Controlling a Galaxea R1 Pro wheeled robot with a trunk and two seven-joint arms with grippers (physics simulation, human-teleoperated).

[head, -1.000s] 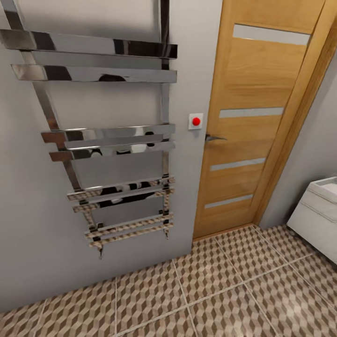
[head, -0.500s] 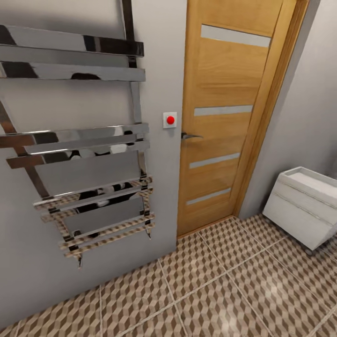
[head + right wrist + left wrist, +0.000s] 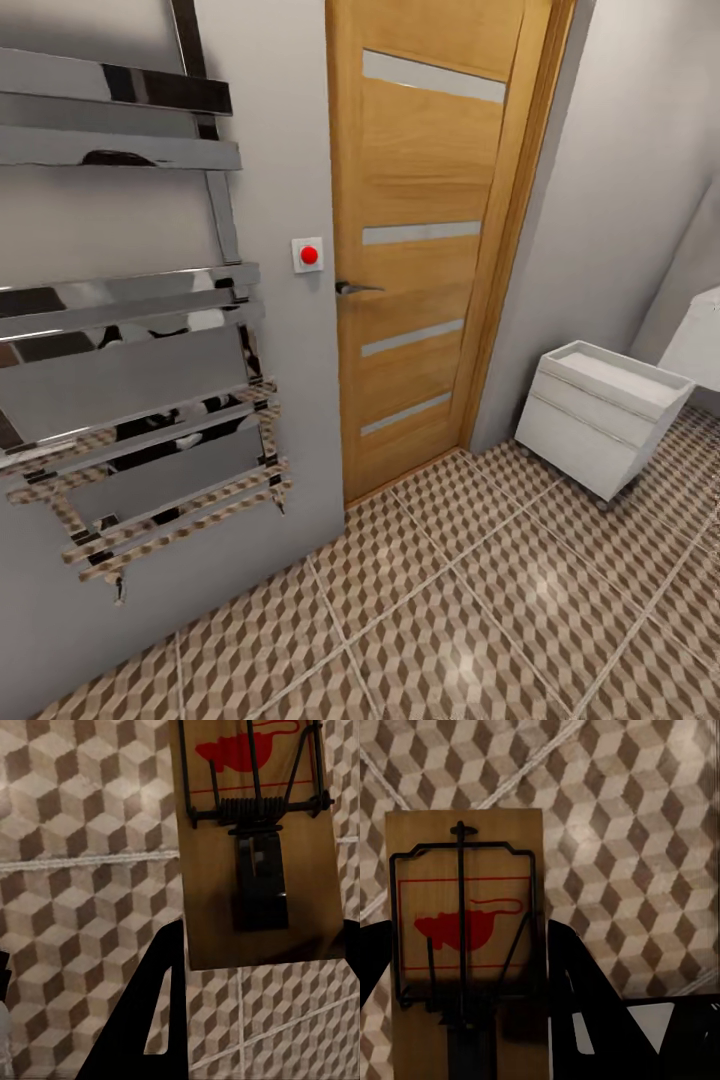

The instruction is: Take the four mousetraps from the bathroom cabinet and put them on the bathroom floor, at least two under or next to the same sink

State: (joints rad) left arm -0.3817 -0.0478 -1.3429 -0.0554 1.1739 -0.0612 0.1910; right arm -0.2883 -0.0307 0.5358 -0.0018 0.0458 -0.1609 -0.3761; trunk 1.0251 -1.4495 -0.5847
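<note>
Left gripper [image 3: 465,1020] clamped on one mousetrap [image 3: 465,907], right gripper [image 3: 255,945] on another trap [image 3: 251,847], both carried above the floor [image 3: 480,600]. Probably light, stiff wooden slabs, slick-faced; best pinched by the bare edges, clear of spring and bar.

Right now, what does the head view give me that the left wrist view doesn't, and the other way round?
Head view: the wooden door, the chrome towel rail on the grey wall, a red wall button, and a white drawer unit standing in the corner. Left wrist view: a mousetrap with a red mouse print, held in the left gripper above the tiles. Both share the cube-patterned bathroom floor.
</note>
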